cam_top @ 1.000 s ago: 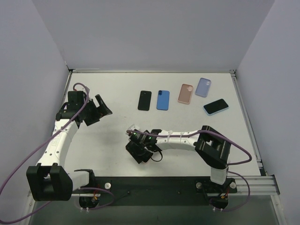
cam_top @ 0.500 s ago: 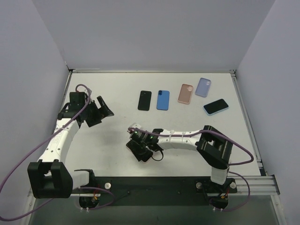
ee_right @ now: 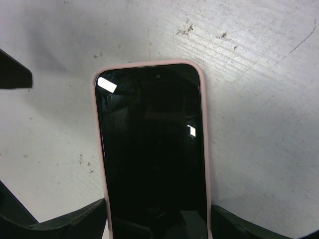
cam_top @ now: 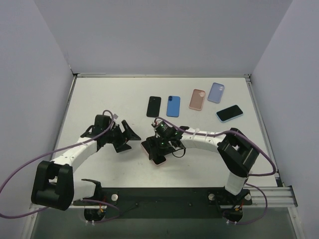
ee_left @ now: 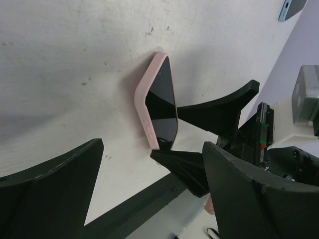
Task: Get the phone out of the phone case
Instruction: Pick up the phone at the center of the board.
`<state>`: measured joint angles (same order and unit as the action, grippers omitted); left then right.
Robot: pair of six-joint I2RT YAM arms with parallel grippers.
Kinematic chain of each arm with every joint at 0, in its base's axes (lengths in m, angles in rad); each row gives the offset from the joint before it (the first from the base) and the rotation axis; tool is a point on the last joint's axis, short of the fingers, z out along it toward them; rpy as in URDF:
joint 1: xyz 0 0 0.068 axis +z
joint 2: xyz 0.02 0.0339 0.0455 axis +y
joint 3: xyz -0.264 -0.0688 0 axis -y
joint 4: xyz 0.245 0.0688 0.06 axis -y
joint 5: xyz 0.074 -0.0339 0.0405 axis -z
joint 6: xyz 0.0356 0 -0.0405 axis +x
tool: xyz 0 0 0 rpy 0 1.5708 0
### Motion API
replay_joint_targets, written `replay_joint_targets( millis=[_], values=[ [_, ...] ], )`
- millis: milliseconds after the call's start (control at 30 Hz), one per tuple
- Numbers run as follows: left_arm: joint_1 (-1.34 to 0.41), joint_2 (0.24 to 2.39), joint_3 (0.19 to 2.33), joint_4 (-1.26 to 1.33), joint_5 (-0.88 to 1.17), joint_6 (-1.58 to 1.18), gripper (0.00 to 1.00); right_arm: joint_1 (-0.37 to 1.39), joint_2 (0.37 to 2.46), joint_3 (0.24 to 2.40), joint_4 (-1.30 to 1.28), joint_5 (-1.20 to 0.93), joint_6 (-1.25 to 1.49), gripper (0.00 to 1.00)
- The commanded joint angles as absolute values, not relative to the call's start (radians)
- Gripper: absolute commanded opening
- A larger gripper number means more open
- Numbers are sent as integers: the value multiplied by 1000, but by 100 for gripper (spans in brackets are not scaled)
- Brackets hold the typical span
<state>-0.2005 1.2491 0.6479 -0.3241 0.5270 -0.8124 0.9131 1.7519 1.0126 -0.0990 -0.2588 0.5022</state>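
A phone with a dark screen sits in a pink case [cam_top: 155, 153], lying screen up just left of the table's middle. My right gripper [cam_top: 159, 146] is shut on its sides. In the right wrist view the cased phone [ee_right: 152, 149] fills the frame, and the right gripper [ee_right: 157, 216] has one finger against each long edge. My left gripper [cam_top: 130, 137] is open and empty, just left of the phone and apart from it. In the left wrist view the left gripper [ee_left: 152, 149] has its jaws wide apart, facing the pink case [ee_left: 149, 102] and the right fingers [ee_left: 219, 107].
Along the back lie a black phone [cam_top: 154, 106], a blue phone [cam_top: 173, 106], a pink case [cam_top: 198, 99], a lavender case [cam_top: 216, 92] and a dark phone with a cyan rim [cam_top: 229, 113]. A black strip [cam_top: 164, 196] runs along the table's near edge.
My left arm has swung from the far left in to the middle, close beside the phone. My right gripper has closed on the cased phone.
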Motion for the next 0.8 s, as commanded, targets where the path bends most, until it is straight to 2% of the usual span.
replay_joint_targets(
  millis=[0,367,500,700,767],
  values=[
    [-250,1267,586,-62,594,-998,91,881,1746,986,-63,-287,552,28],
    [-345,1382,566,-63,546,-1074,81,867,1744,968,-8,-337,594,26],
    [-388,1442,548,57,543,-1130,76,865,1744,974,25,-359,606,26],
    [-410,1563,584,128,529,-1132,66,867,1724,957,57,-385,618,25],
    [-428,1620,610,146,544,-1138,58,867,1721,954,61,-388,618,25]
  ],
)
